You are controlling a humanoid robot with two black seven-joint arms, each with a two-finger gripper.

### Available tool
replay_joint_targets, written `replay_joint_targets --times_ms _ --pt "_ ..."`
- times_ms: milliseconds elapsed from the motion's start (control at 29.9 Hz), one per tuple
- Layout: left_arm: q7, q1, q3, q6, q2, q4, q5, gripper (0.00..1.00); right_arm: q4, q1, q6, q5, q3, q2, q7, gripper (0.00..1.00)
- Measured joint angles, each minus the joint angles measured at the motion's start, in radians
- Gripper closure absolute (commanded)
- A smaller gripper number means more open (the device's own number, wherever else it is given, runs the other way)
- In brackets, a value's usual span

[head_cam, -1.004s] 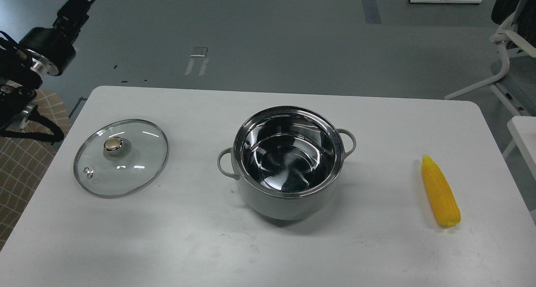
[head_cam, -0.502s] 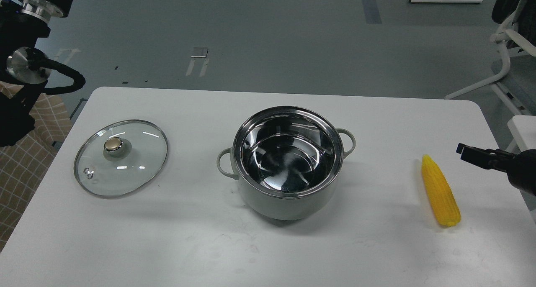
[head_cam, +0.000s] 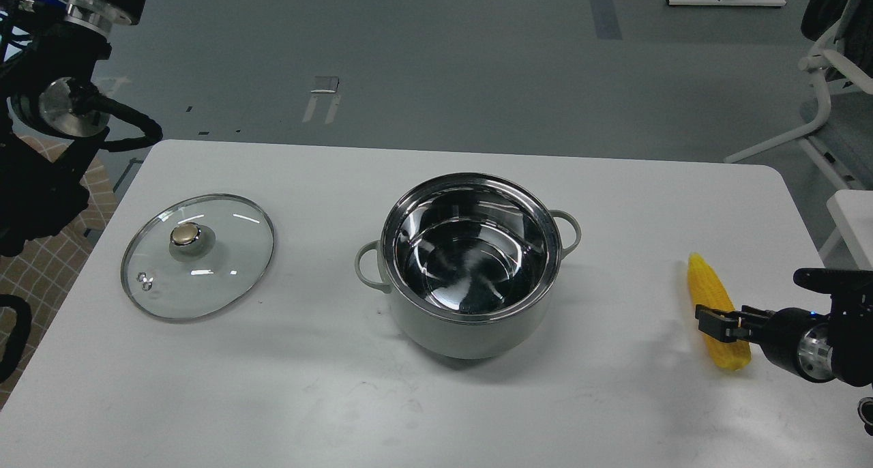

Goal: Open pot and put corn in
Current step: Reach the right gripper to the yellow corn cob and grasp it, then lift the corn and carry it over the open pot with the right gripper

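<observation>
The pale grey-green pot (head_cam: 470, 321) stands open in the middle of the white table (head_cam: 436, 413), and its shiny steel inside is empty. The yellow corn (head_cam: 706, 284) lies on the table at the right, pointing away from me. My right gripper (head_cam: 713, 318) comes in low from the right edge, and its dark tip overlaps the near half of the corn. I cannot tell its fingers apart. My left arm (head_cam: 54, 106) is raised at the far left, and its gripper is cut off by the top edge.
The flat glass lid (head_cam: 198, 255) with a gold knob lies on the table left of the pot. A white chair frame (head_cam: 818, 79) stands beyond the table's right corner. Checked cloth (head_cam: 41, 263) shows off the left edge.
My right arm has come in from the right and dropped from high up down onto the corn's near half. My left arm has lifted up and away from the lid.
</observation>
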Motion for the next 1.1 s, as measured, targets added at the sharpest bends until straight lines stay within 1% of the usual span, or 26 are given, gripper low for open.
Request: replay_joint_targets --times_ms 33,67,100,167,268,435,569,669,770,903,1004,1104 --pt "0.000 0.000 0.000 0.000 -0.002 0.000 0.000 0.02 -0.001 -0.001 0.000 -0.002 0.000 0.001 -0.001 0.63" --pt "0.000 0.000 0.000 0.000 -0.004 0.000 0.000 0.02 -0.003 -0.002 -0.001 -0.003 0.000 0.002 -0.001 0.81" --pt "0.000 0.000 -0.001 0.000 -0.004 0.000 0.000 0.02 -0.005 -0.002 -0.001 -0.003 0.000 0.002 -0.002 0.91" --pt "0.000 0.000 -0.001 0.000 -0.005 0.000 0.000 0.02 -0.019 -0.001 -0.007 -0.003 0.000 0.007 -0.003 0.92" --pt "0.000 0.000 -0.001 0.004 -0.005 0.000 -0.001 0.02 -0.030 0.003 -0.025 0.002 0.007 0.018 -0.003 0.99" --pt "0.000 0.000 -0.003 0.006 0.001 0.000 -0.001 0.02 -0.002 0.023 -0.069 0.016 0.052 0.020 -0.002 1.00" --pt "0.000 0.000 -0.005 0.007 0.008 0.000 -0.001 0.02 0.058 0.051 -0.074 0.059 0.168 0.023 0.001 1.00" --pt "0.000 -0.001 -0.005 0.009 0.008 0.000 -0.001 0.02 0.128 0.093 -0.069 0.115 0.236 0.059 0.001 1.00" --pt "0.000 -0.002 -0.004 0.010 0.002 0.000 0.000 0.02 0.210 0.158 -0.056 0.177 0.243 0.117 -0.001 1.00" --pt "0.000 -0.002 0.002 0.003 -0.004 0.000 0.003 0.02 0.279 0.231 -0.032 0.193 0.139 0.192 -0.002 1.00" --pt "0.000 -0.002 0.005 0.000 -0.006 0.000 0.008 0.02 0.300 0.298 -0.028 0.193 0.009 0.210 -0.005 1.00" --pt "0.000 -0.003 0.006 0.000 -0.007 0.000 0.010 0.02 0.304 0.371 -0.027 0.191 -0.121 0.216 -0.018 1.00"
